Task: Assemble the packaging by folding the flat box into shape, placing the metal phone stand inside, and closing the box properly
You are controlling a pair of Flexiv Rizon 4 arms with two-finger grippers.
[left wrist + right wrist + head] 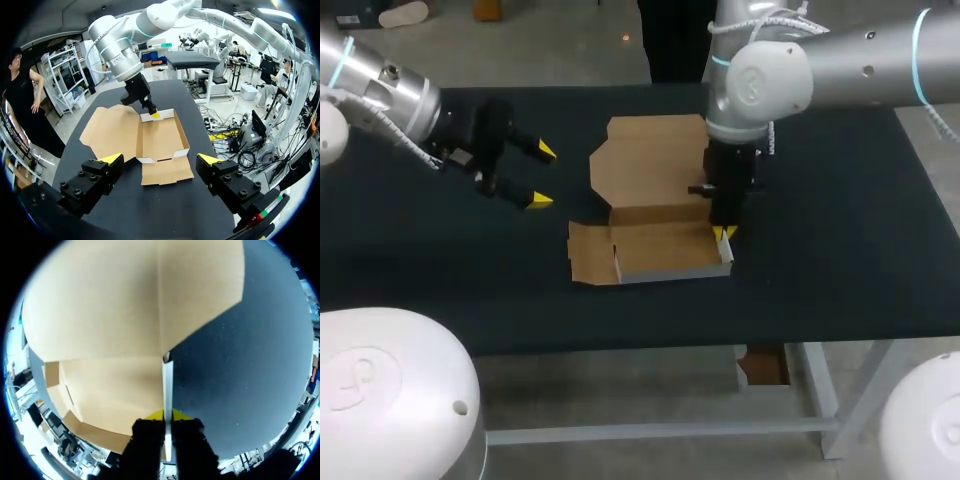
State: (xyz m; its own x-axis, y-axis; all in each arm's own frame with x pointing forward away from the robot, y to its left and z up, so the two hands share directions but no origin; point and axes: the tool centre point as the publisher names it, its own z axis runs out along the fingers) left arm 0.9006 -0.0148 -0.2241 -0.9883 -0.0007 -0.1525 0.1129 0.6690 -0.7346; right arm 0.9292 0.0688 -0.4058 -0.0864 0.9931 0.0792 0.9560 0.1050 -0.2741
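At box (660, 250) side wall: R hand (724, 233) pinching it; L hand (542, 176) spread, apart.

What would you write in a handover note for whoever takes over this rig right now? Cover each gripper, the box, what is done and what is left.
Left gripper: open, empty, above the table, left of the box.
Right gripper: shut on the box's right side wall, which stands upright.
Done: tray partly formed. The lid lies flat open behind it, and the left flap lies flat on the table.
Left: finish folding, put in the phone stand (not in view), close the box.
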